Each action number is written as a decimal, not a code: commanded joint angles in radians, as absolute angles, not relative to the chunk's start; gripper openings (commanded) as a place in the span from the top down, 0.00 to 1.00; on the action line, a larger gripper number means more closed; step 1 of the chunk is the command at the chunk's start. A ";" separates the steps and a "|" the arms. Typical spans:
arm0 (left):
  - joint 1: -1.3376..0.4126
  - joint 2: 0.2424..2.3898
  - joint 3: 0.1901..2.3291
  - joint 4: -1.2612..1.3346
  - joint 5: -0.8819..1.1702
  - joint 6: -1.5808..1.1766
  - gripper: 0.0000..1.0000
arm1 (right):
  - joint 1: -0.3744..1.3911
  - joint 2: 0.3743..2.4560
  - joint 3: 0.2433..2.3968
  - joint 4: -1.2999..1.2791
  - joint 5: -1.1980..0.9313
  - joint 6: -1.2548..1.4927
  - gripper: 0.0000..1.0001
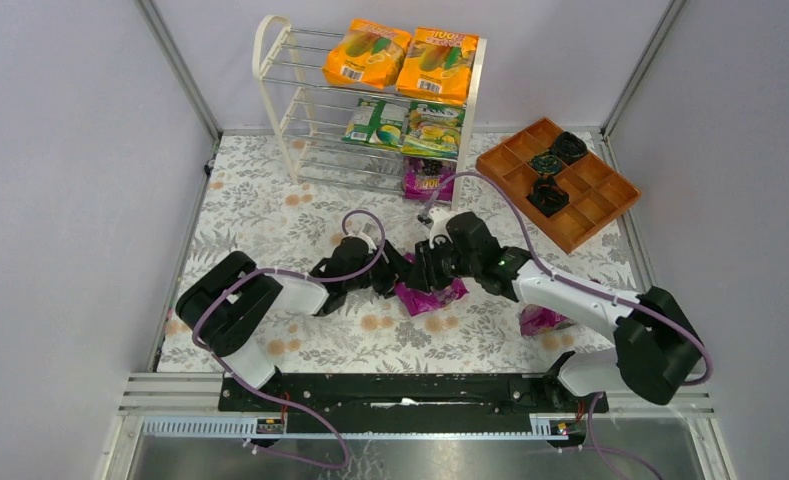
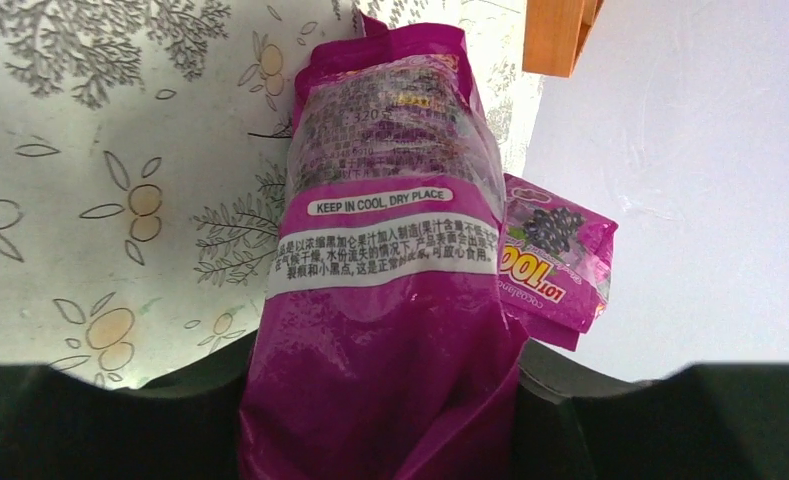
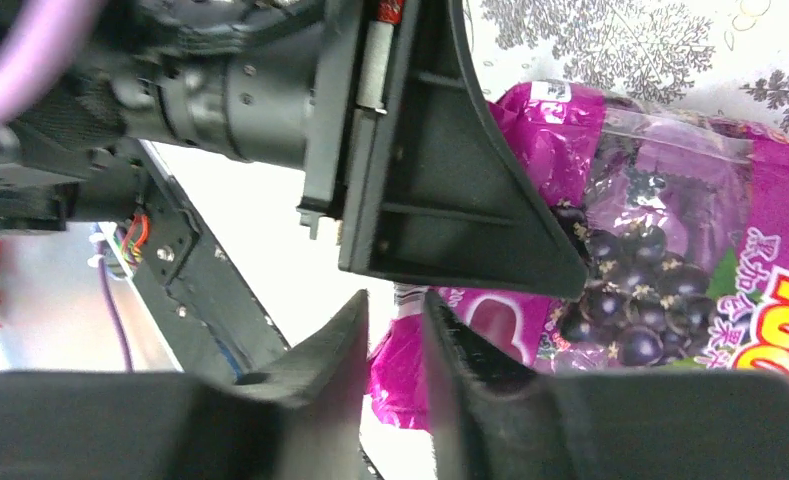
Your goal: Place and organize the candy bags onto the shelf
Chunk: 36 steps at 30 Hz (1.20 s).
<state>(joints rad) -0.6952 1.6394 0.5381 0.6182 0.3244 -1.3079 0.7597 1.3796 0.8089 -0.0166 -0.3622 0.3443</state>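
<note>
Shelf [image 1: 315, 105] at 12 o'clock on counter [image 1: 270, 220].
- Top tier: two orange bags [image 1: 366, 54], side by side.
- Middle tier: two green-yellow bags [image 1: 375, 122].
- Bottom tier: one shelved purple bag [image 1: 428, 183].

Purple bags total three. Held purple bag [image 2: 390, 300] at counter centre, pinched by left end effector [image 2: 385, 385]. Loose purple bag [image 1: 542, 320] lies at its 4 o'clock, partly under right arm.

Right end effector [image 3: 395, 300] meets held bag. Fingers nearly together with thin slit; cannot tell if bag edge is caught.

Tray [image 1: 595, 205] at 2 o'clock holds three black round objects [image 1: 568, 147].
</note>
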 commanded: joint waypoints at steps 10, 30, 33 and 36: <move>-0.538 1.510 0.466 0.780 0.403 -1.309 0.59 | 0.769 1.125 0.846 -0.159 -0.147 0.346 0.00; -0.171 1.498 0.433 1.278 0.223 -1.409 0.57 | 0.753 0.841 0.853 -0.374 0.204 0.309 0.00; -0.172 1.631 0.498 1.334 0.144 -1.432 0.57 | 0.753 0.824 0.856 -0.390 0.207 0.317 0.00; -0.186 1.776 0.549 1.464 0.067 -1.473 0.57 | 0.753 0.797 0.848 -0.393 0.213 0.323 0.00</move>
<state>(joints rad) -0.1768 1.6547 0.4515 1.1000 0.2214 -1.3956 0.7570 0.8383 0.8440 -0.3828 0.1753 0.3225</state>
